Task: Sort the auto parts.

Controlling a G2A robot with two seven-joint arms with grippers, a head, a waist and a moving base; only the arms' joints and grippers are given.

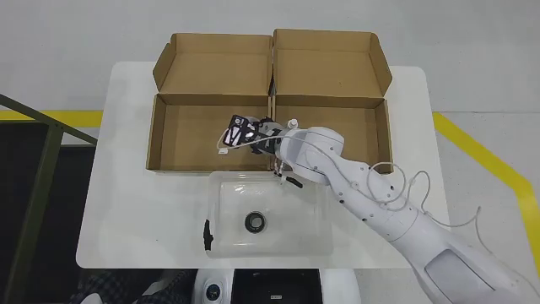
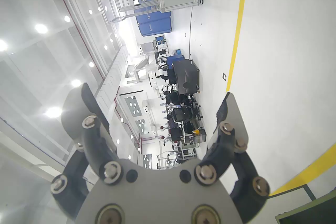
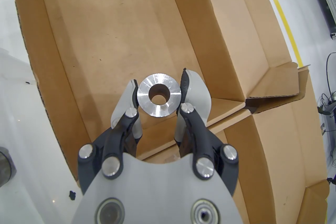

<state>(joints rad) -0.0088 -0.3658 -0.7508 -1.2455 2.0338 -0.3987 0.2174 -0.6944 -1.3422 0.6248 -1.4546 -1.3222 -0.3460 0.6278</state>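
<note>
Right tool (image 3: 159, 88) is over the left cardboard box (image 1: 190, 135), and it has a part. The fingers are closed in partway, pinching a bright metal ring (image 3: 159, 110) by its outer edge, one pad on each side. The ring's flat face and centre hole point up at the wrist camera. It sits over the brown floor of that box, toward the end that meets the second cardboard box (image 1: 354, 127). How high it hangs above the box floor, I can't tell.

From the top view, the right arm comes in across the near part of the second cardboard box, with the tool just inside the left one. The second box touches the left one along its right-hand wall. Both have their lids folded back on the far side.

Just in front of the left cardboard box, on the robot's side, sits a clear bin (image 1: 312, 219). A dark ring (image 1: 255, 221) lies on its bottom, and a small black piece (image 1: 207, 236) is at the bin's left edge. All of this rests on the white worktop (image 1: 126, 177).

Left tool (image 2: 156, 93) has its fingers spread wide with nothing between them. It points out into the hall, and I can't tell where it is relative to the box.
</note>
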